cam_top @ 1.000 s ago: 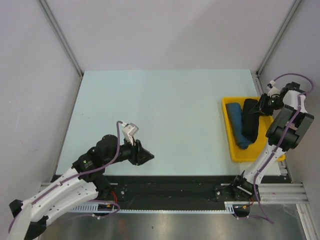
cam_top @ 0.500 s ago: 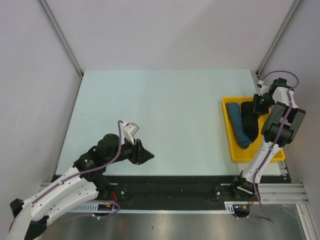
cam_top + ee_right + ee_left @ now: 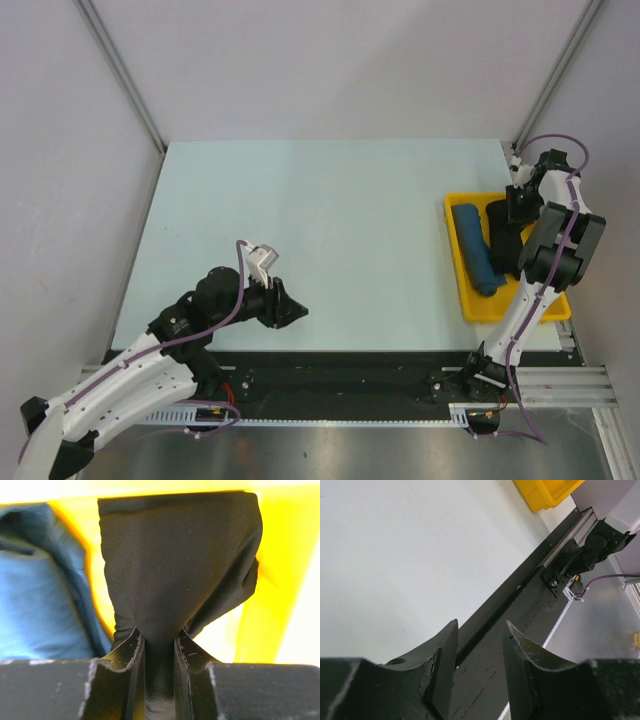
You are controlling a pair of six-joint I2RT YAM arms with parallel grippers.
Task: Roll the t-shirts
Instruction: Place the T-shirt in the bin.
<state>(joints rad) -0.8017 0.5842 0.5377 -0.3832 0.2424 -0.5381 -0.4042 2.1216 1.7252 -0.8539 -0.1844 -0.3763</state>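
Two rolled t-shirts lie in the yellow tray at the right of the table. The teal-blue t-shirt lies along the tray's left side. Beside it on the right is the black t-shirt. My right gripper is at the far end of the tray, shut on a bunched end of the black t-shirt, which hangs out from between the jaws. My left gripper hovers well up near the table's front edge at the left, open with nothing between its fingers.
The pale table top spreads between the two arms. A black rail runs along the near edge under my left gripper. Grey walls and metal posts close in the back and sides.
My right gripper has moved a little left and down, drawing the black t-shirt's end with it. The left arm has stayed put.
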